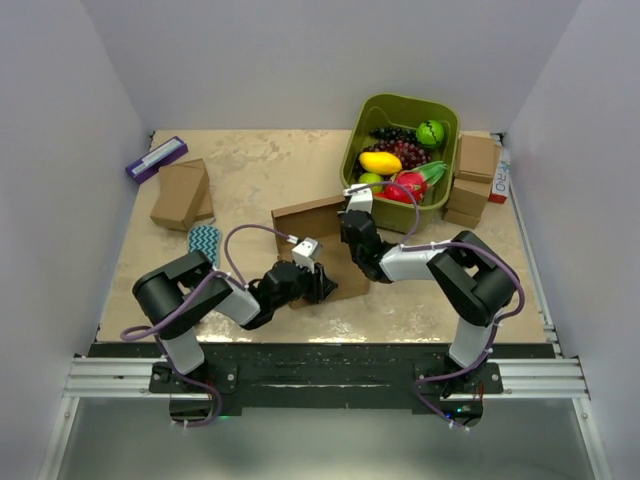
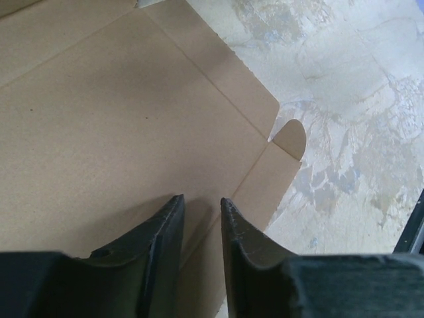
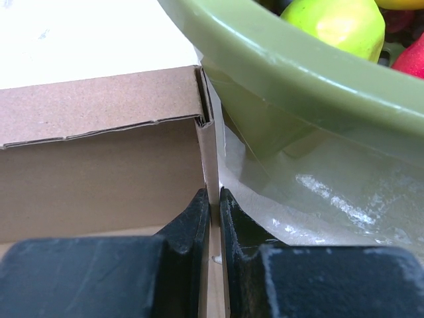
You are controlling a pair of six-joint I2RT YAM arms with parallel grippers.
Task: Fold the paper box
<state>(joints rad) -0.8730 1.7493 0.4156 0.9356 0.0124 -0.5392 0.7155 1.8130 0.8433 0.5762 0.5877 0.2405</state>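
Note:
The paper box (image 1: pixel 310 218) lies mid-table, a brown cardboard mailer with its far wall standing up and a flat panel toward me. My left gripper (image 1: pixel 322 287) hovers low over the flat panel (image 2: pixel 99 119) near a rounded corner tab (image 2: pixel 291 138). Its fingers (image 2: pixel 202 199) are a narrow gap apart with nothing between them. My right gripper (image 1: pixel 352 222) is at the box's right end, shut (image 3: pixel 214 193) on the thin upright side flap (image 3: pixel 211 152), where it meets the far wall (image 3: pixel 99 106).
A green bin (image 1: pixel 400 101) of toy fruit stands right behind the box's right end, its wall (image 3: pixel 278 73) close to my right fingers. Smaller brown boxes sit far left (image 1: pixel 180 193) and far right (image 1: pixel 476 170). A purple item (image 1: pixel 156 158) and a teal patterned cloth (image 1: pixel 204 240) lie left.

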